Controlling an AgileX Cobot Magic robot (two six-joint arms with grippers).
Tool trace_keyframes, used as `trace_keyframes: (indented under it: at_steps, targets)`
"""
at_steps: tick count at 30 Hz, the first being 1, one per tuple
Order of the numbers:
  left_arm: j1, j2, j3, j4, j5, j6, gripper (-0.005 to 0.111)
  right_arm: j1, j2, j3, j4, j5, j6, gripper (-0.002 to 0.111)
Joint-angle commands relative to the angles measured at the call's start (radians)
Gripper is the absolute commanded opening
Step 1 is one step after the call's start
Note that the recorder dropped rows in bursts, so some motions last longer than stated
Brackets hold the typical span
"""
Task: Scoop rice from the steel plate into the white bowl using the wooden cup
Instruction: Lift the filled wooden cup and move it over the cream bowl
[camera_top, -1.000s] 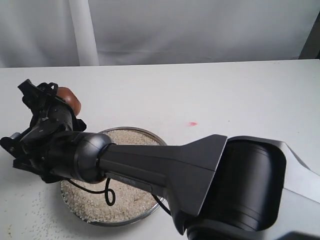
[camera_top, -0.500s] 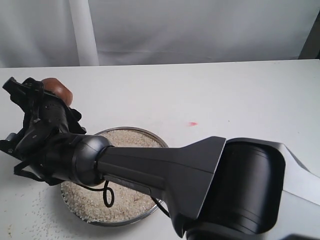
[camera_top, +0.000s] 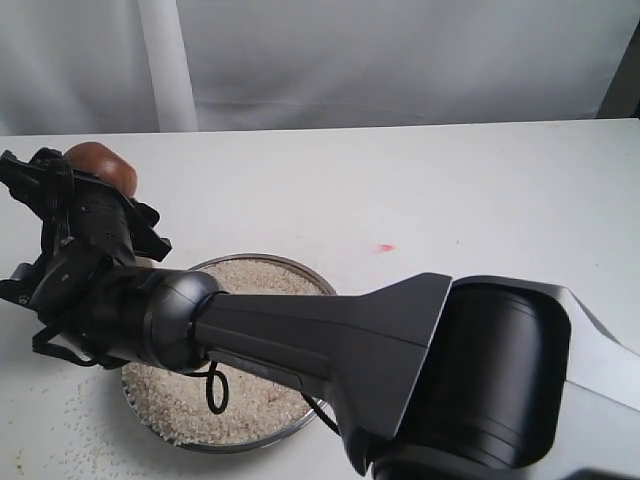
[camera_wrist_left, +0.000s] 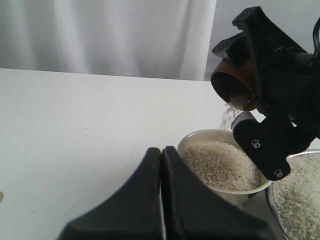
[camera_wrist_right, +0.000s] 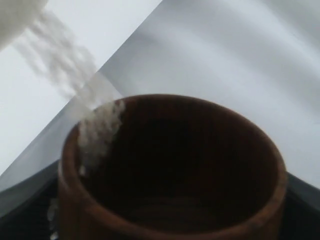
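The wooden cup (camera_wrist_left: 231, 81) is tipped mouth-down over the white bowl (camera_wrist_left: 196, 142), with my right gripper (camera_wrist_left: 257, 85) gripping its sides. A thin stream of rice (camera_wrist_left: 229, 116) falls from the cup's rim (camera_wrist_right: 95, 131) into the bowl, which is heaped with grains. In the exterior view the right arm reaches across to the far left and holds the cup (camera_top: 100, 160) high; it hides the bowl. The steel plate (camera_top: 262, 257) with rice (camera_top: 265, 400) lies under the arm. My left gripper (camera_wrist_left: 161, 150) is shut and empty, close beside the bowl.
Loose grains are scattered on the white table at the plate's near left (camera_top: 55, 445). A black cable loop (camera_top: 215, 385) hangs over the plate. A small red mark (camera_top: 385, 247) sits mid-table. A white curtain backs the table's far edge.
My right gripper has lifted and swung further left and back with the cup, tipping it more; rice now pours out.
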Motion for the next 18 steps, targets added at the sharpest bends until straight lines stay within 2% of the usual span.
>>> trace_keyframes:
  at_steps: [1, 5, 7, 10, 13, 18]
  targets:
    - [-0.006, 0.0, 0.001, -0.001, -0.011, -0.002, 0.0, 0.001, -0.009, -0.008, -0.022, 0.026, -0.006, 0.0]
    - [-0.006, 0.0, 0.001, -0.001, -0.011, -0.002, 0.0, 0.001, -0.009, -0.008, -0.022, 0.063, 0.018, 0.0]
    - [-0.006, 0.0, 0.001, -0.001, -0.011, -0.002, 0.0, 0.008, -0.009, -0.008, 0.017, 0.102, 0.133, 0.0]
    - [-0.006, 0.0, 0.001, -0.001, -0.011, -0.002, 0.0, 0.027, -0.015, -0.008, 0.092, 0.134, 0.462, 0.0]
    - [-0.006, 0.0, 0.001, -0.001, -0.011, -0.002, 0.0, 0.042, -0.019, -0.008, 0.188, 0.211, 0.691, 0.0]
    - [-0.006, 0.0, 0.001, -0.001, -0.011, -0.002, 0.0, 0.077, -0.089, 0.009, 0.346, 0.317, 0.736, 0.0]
